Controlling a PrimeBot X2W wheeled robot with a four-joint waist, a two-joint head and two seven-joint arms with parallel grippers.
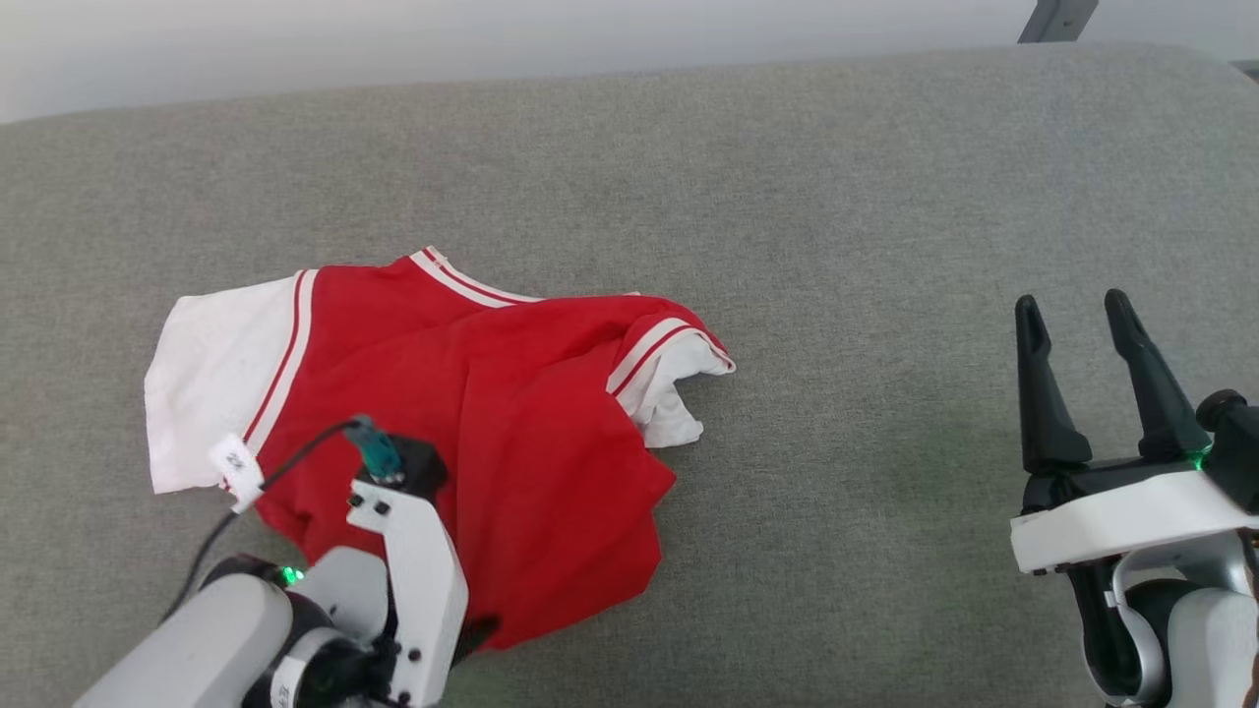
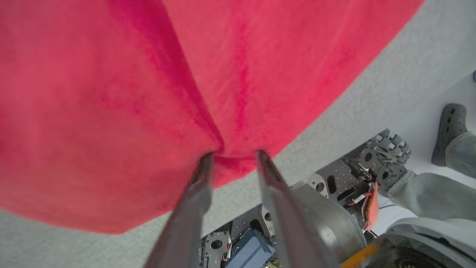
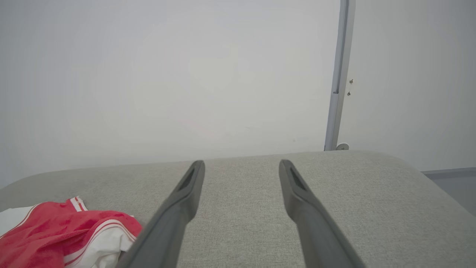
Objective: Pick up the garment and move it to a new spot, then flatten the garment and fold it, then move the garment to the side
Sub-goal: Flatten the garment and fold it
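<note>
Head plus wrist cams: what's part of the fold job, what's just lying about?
Job: garment; left tool, at its red edge; right tool, open.
Just there: grey padded surface; person's shoe; wall pole.

Before you lies a broad cushioned surface (image 1: 836,177) in grey woven fabric, rounded at its far corner. Behind it you see a plain white wall (image 3: 167,74), evenly lit, with a grey upright post (image 3: 336,82) and a grey skirting strip (image 3: 446,173).
</note>
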